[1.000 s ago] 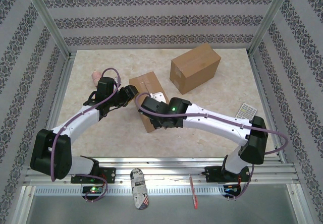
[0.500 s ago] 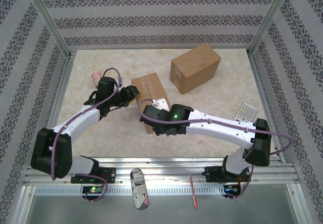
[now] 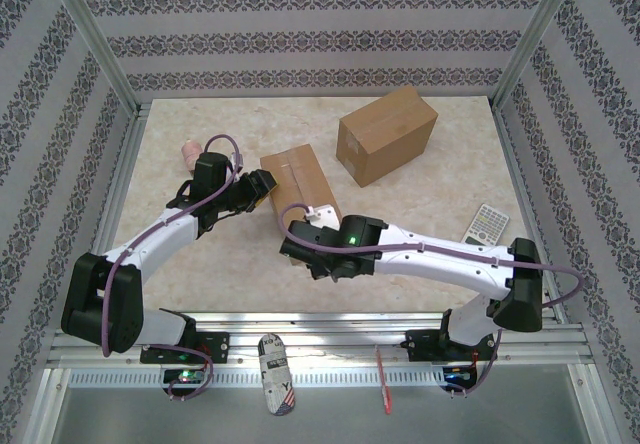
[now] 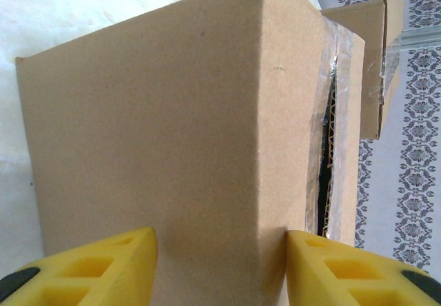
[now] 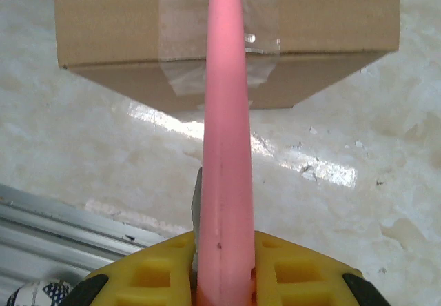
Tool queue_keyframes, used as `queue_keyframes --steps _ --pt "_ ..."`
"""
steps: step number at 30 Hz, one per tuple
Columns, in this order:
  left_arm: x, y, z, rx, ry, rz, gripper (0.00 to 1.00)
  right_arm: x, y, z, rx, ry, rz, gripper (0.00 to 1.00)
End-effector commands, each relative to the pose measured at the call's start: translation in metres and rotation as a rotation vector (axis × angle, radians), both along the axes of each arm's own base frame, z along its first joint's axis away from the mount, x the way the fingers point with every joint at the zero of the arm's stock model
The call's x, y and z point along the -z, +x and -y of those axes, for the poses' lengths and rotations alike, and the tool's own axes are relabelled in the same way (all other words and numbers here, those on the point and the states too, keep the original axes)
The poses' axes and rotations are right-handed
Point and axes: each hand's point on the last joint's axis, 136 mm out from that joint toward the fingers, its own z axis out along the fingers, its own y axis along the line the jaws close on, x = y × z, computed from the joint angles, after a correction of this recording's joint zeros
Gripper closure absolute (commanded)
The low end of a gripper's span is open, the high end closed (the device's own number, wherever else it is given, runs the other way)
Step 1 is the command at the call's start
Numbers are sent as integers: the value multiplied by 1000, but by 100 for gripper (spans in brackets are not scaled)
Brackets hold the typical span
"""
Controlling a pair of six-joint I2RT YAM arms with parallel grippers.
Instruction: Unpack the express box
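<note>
Your left gripper (image 4: 219, 264) holds the express box (image 4: 158, 120) between half-spread fingers (image 4: 89, 268). Your right gripper (image 5: 224, 268), nearly closed, pinches a pink cutter (image 5: 224, 99) pointing at it.

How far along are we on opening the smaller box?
Done: the top seam of the small box looks slit, with a dark gap along it. In hand: left pincer clamps that box; right pincer holds the pink cutter aimed at its taped end. To do: flaps unopened, nothing out; large box sealed.
</note>
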Motion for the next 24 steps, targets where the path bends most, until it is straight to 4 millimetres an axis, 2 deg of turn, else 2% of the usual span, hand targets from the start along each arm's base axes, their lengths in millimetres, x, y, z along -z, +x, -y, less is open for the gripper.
queue_keyframes --steps 1,11,24 --pt "60 -12 -33 -122 143 -191 50 18 -40 47 27 -163 -178 100" --pt "62 -12 -33 -121 145 -193 50 17 -51 51 35 -156 -209 100" --pt "64 -13 -33 -123 143 -199 51 18 -68 47 38 -136 -227 100"
